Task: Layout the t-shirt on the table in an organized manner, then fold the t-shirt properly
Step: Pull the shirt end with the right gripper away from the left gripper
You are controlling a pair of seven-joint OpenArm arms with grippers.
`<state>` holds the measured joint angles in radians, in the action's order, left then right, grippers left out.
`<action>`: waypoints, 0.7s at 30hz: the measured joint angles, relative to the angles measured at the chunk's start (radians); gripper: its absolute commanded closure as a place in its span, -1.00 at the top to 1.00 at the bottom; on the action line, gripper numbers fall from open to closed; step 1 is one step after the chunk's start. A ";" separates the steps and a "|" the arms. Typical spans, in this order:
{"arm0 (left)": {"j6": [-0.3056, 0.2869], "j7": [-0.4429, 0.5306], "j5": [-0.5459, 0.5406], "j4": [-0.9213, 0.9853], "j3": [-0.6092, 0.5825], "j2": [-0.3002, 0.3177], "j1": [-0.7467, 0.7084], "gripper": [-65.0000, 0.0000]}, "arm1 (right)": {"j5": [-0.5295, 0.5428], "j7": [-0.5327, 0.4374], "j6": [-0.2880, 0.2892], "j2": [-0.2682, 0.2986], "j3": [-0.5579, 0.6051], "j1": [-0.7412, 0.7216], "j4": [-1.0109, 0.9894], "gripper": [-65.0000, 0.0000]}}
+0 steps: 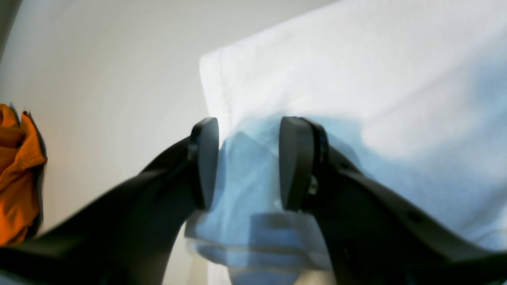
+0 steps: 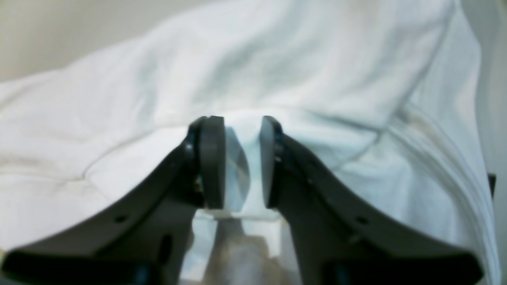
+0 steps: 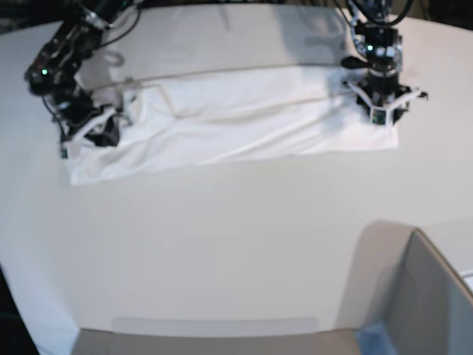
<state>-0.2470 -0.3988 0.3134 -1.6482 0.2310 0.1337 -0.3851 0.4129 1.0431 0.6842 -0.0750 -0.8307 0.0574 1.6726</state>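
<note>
The white t-shirt [image 3: 236, 118] lies spread widthwise at the far side of the table [image 3: 222, 244], folded lengthwise with a crease along its middle. My left gripper [image 3: 378, 112] stands at the shirt's right end. In the left wrist view its jaws [image 1: 247, 162] are apart, open, with a shaded hump of cloth [image 1: 356, 79] between them. My right gripper [image 3: 89, 132] is at the shirt's left end. Its pads [image 2: 242, 162] are closing in on a raised fold of the shirt [image 2: 277, 67], not yet shut on it.
A grey box corner [image 3: 432, 296] juts in at the front right of the table. An orange cloth [image 1: 18, 174] shows at the left edge of the left wrist view. Both arms reach in from the far side.
</note>
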 measured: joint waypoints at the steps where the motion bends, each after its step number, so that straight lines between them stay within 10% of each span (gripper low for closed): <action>1: 0.000 0.000 0.000 0.000 0.000 0.000 0.000 -0.23 | 0.001 0.000 0.000 0.000 0.006 -0.002 0.000 -0.72; 16: 0.000 0.000 0.000 0.000 0.000 0.000 0.000 -0.23 | 0.000 0.000 0.000 0.001 0.029 0.035 0.002 -1.00; 21: -0.001 -0.003 0.000 0.000 0.000 0.000 0.000 -0.23 | -0.006 0.005 0.000 0.000 0.027 0.109 0.122 -0.54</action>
<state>-0.2478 -0.4019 0.3130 -1.6478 0.2310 0.1341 -0.3847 0.4072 1.0481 0.6842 -0.0746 -0.8036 0.1661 1.7943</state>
